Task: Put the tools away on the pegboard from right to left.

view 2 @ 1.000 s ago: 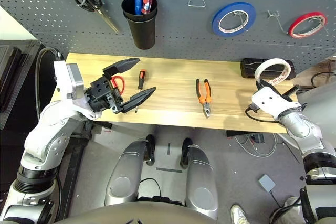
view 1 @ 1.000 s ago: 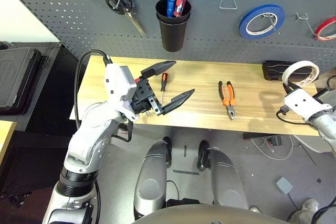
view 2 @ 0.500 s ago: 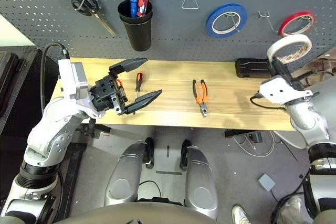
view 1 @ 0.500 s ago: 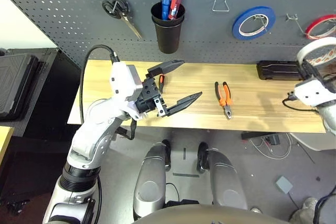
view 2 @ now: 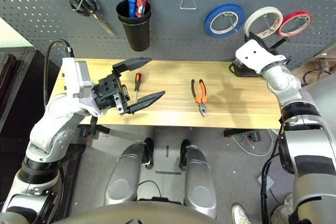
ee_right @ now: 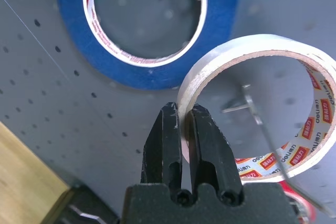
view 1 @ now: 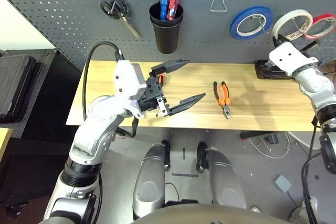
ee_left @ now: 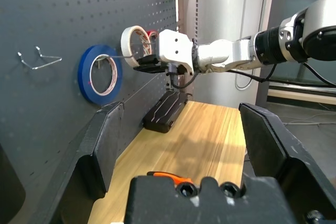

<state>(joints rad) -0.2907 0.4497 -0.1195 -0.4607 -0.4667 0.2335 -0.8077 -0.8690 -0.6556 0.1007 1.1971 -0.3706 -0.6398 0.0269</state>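
Observation:
My right gripper (view 1: 279, 41) is shut on the rim of the white tape roll (view 1: 292, 22) and holds it up against the pegboard (view 1: 68, 9), between the blue and red rolls. A wire hook (ee_right: 251, 107) shows through the roll's hole. The orange-and-black pliers (view 1: 223, 95) lie mid-table. My left gripper (view 2: 156, 76) hovers open over the table's left part, above the slim screwdriver (view 2: 136, 84), holding nothing.
On the pegboard hang black-handled scissors (view 1: 118, 10), a black cup (view 1: 166, 27) with blue and red-handled tools, an empty wire hook (view 1: 219, 4), a blue tape roll (view 1: 251, 22) and a red tape roll (view 1: 323, 24). A black case (view 1: 266, 70) lies at the table's back right.
My right gripper has carried the white tape roll up from over the table's back right to the pegboard, between the blue and red rolls. The left gripper has stayed open over the screwdriver.

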